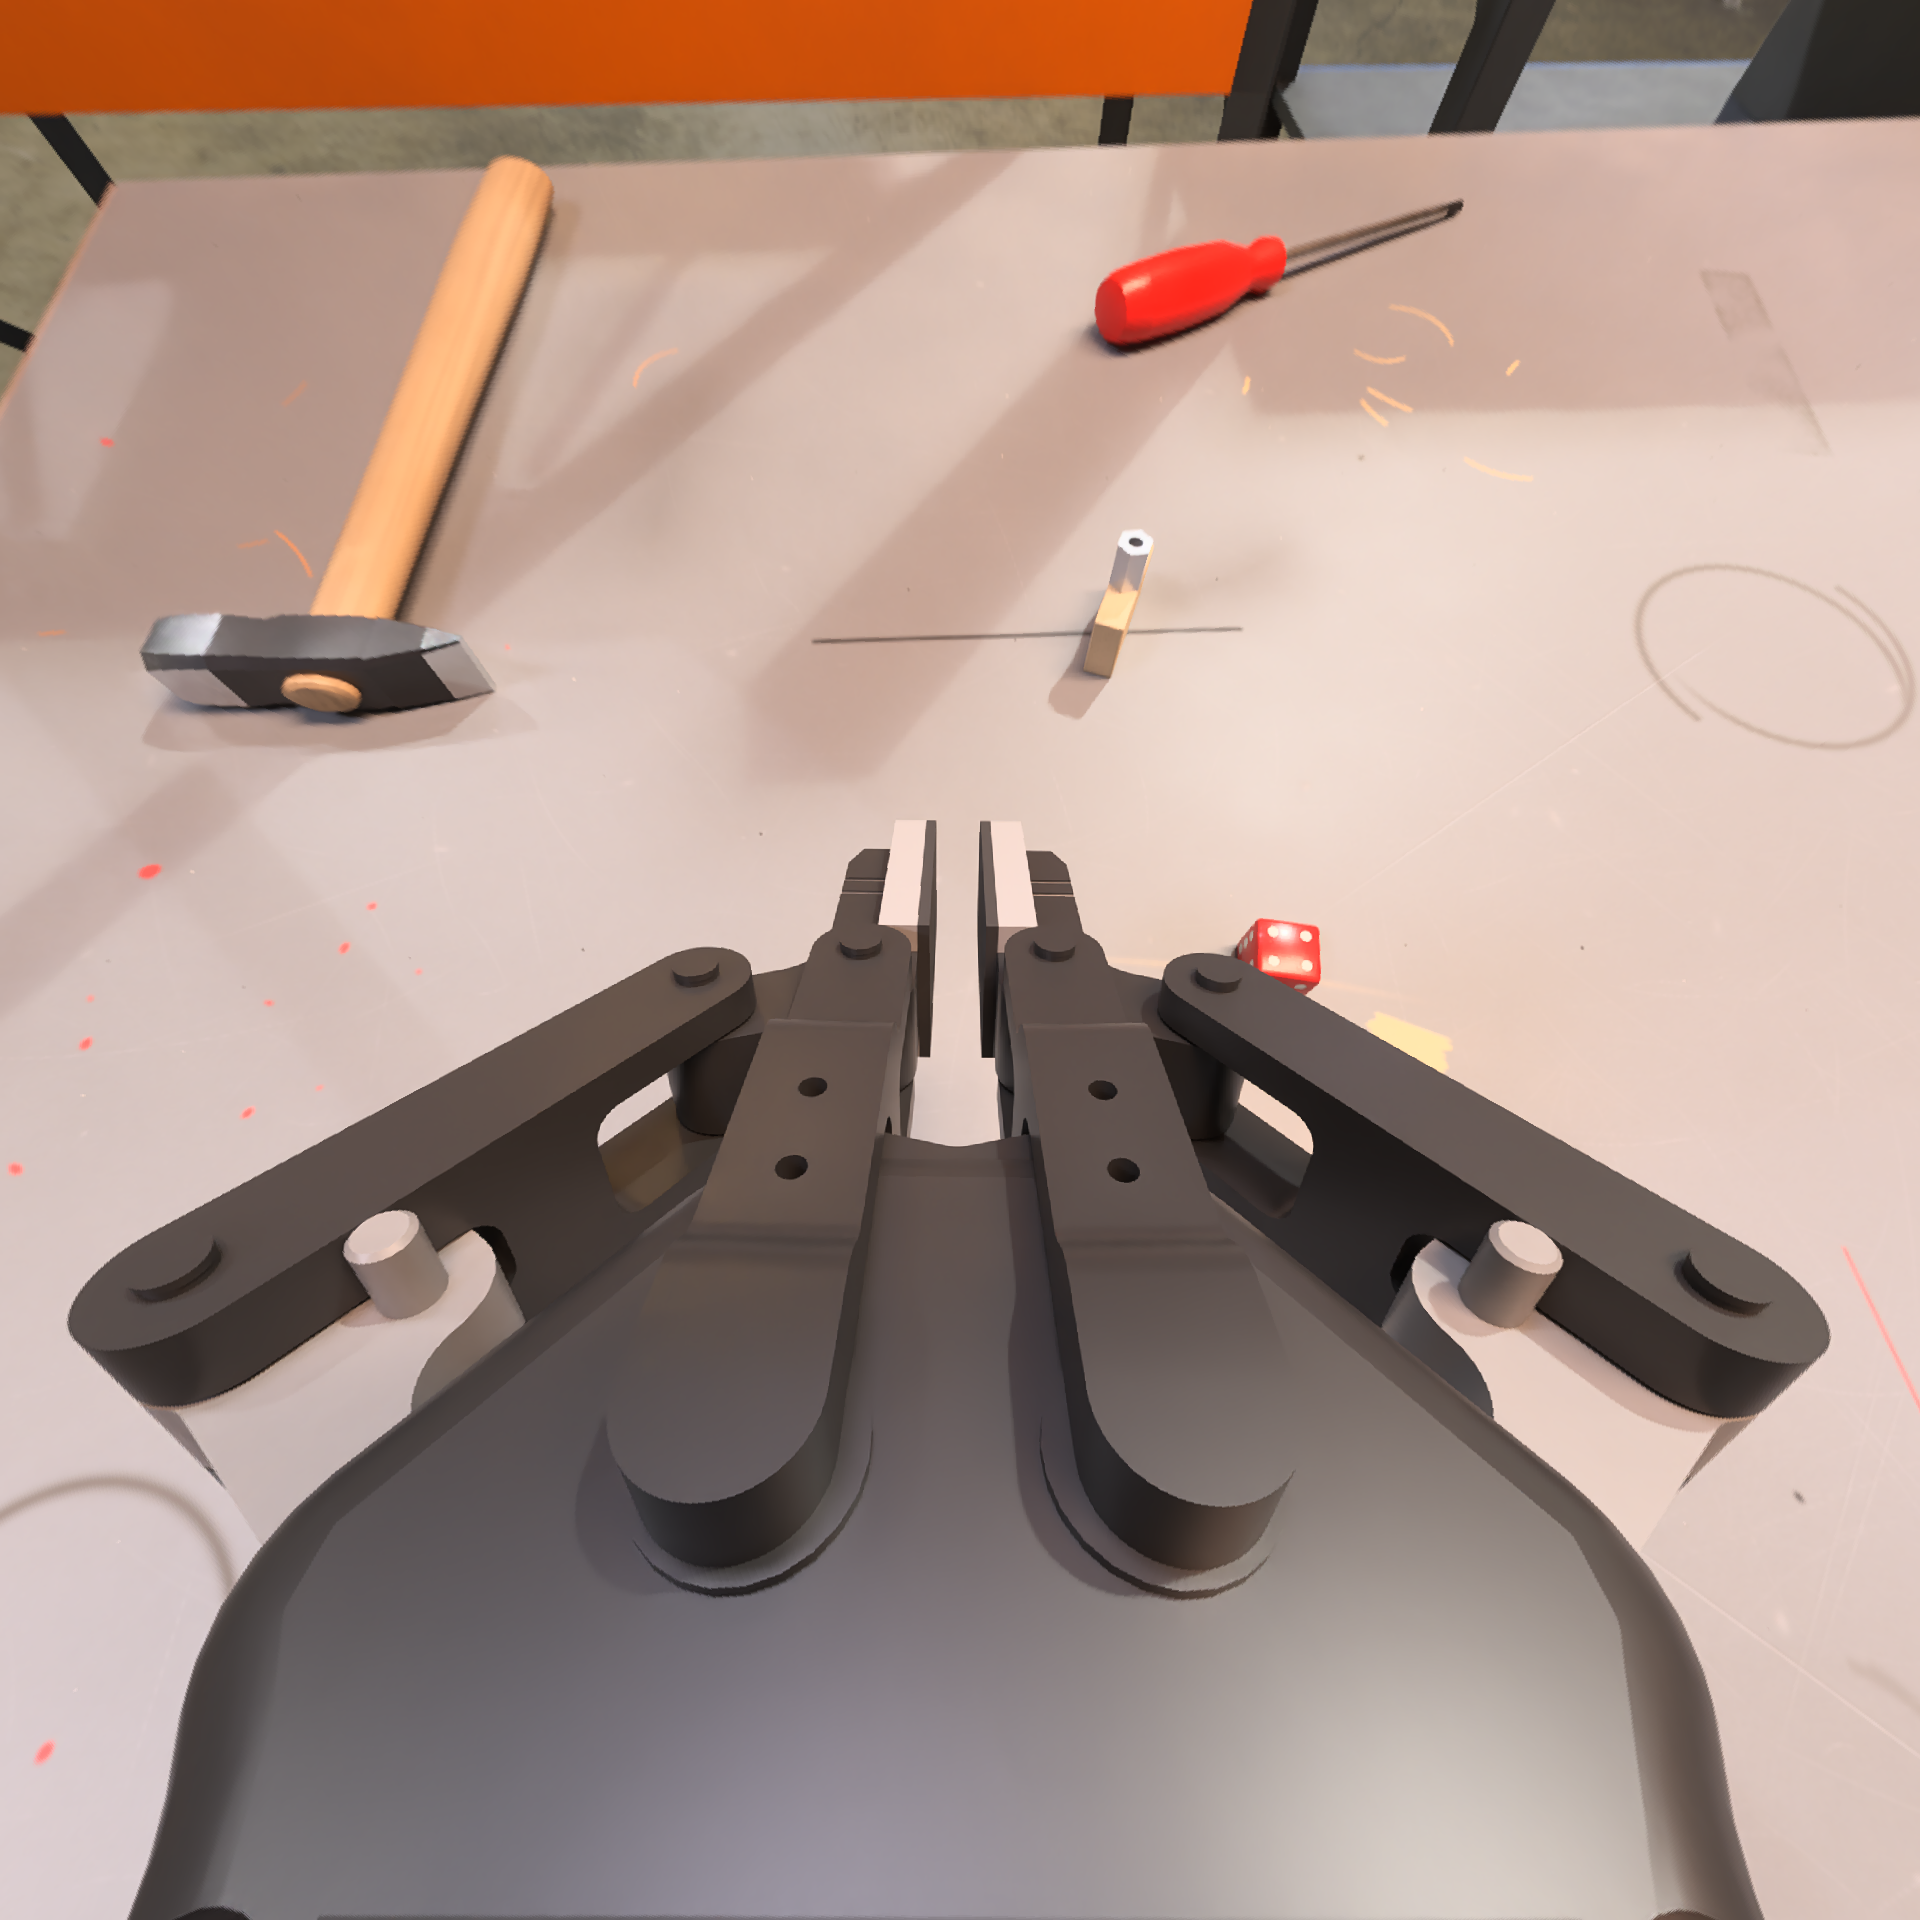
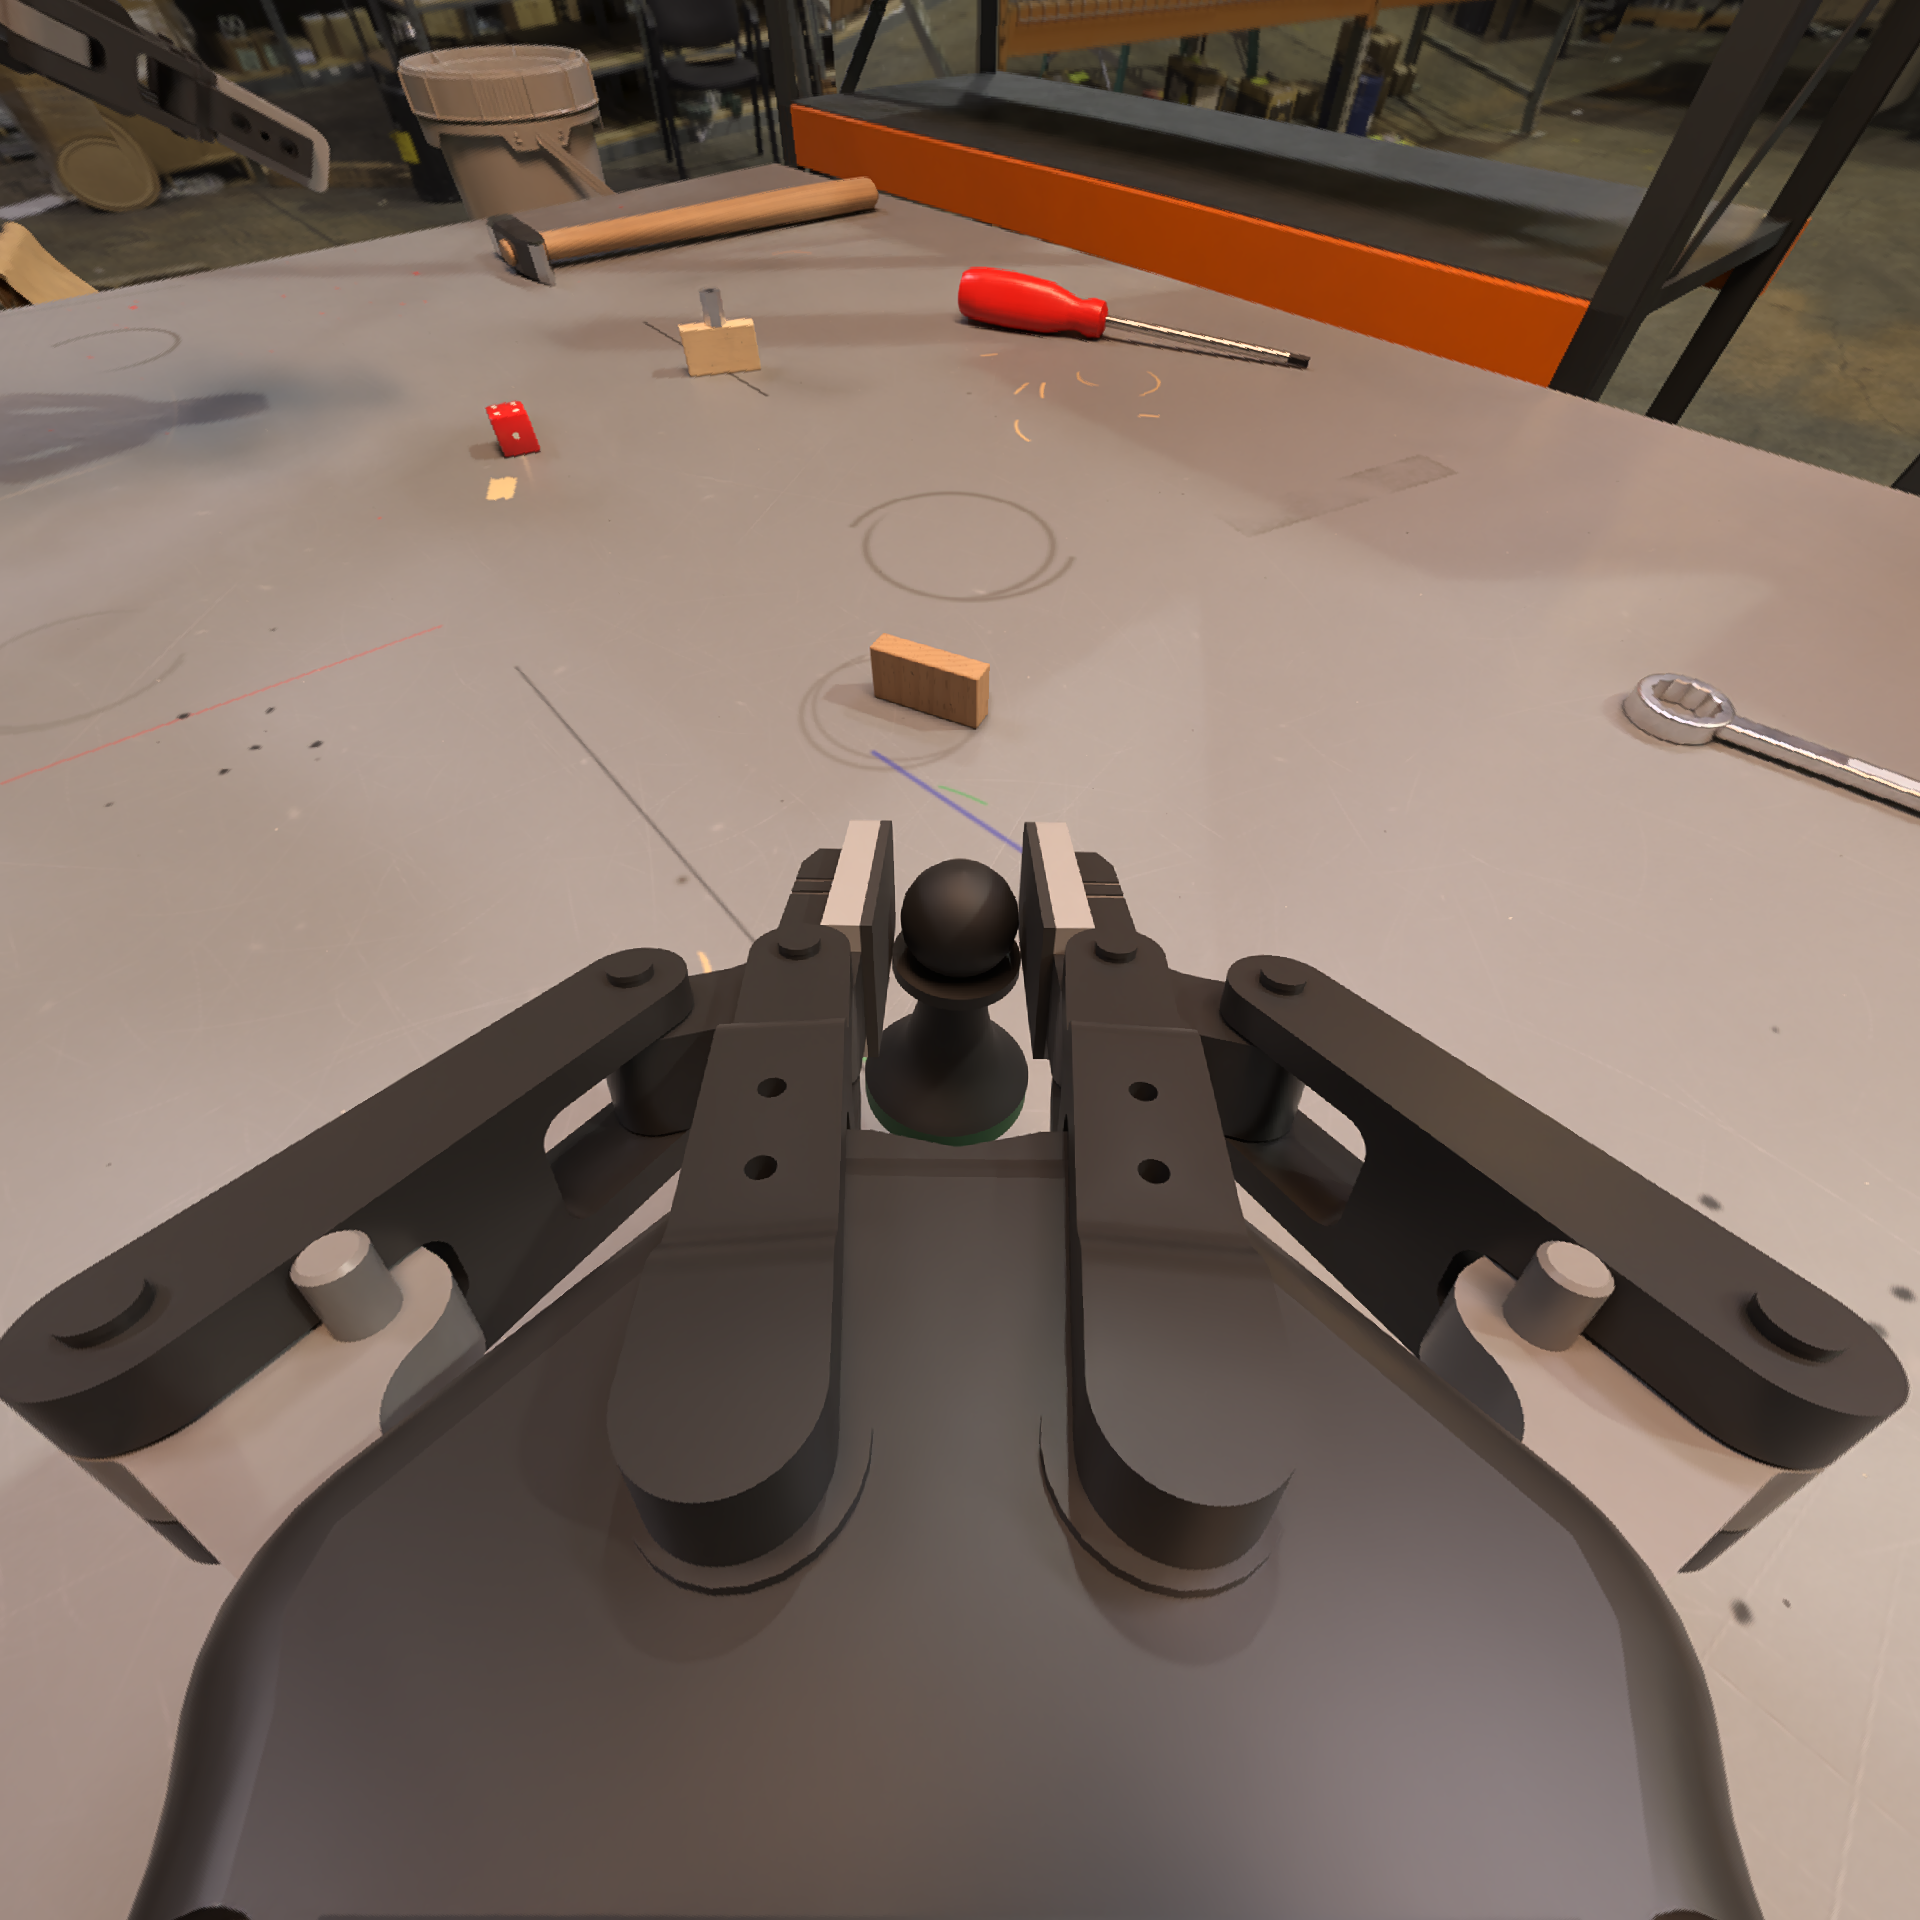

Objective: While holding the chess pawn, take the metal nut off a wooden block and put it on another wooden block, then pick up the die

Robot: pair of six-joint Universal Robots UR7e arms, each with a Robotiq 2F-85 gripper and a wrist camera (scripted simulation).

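A grey metal nut [image 1: 1132, 561] stands upright on a small wooden block [image 1: 1107, 634], well ahead of my left gripper [image 1: 957, 831]. The left fingers are almost together with nothing between them. A red die [image 1: 1286, 951] lies just right of that gripper. In the right wrist view the nut [image 2: 711, 304], its block [image 2: 719, 348] and the die [image 2: 512, 428] are far off to the left. My right gripper [image 2: 956, 831] is shut on a black chess pawn [image 2: 956, 914], gripping its head. A second, bare wooden block [image 2: 928, 681] lies just ahead of it.
A hammer [image 1: 416, 436] lies at the far left and a red screwdriver [image 1: 1184, 286] near the middle of the table's back edge. A wrench [image 2: 1714, 727] lies to the right of my right gripper. An orange shelf beam [image 2: 1195, 239] runs behind the table.
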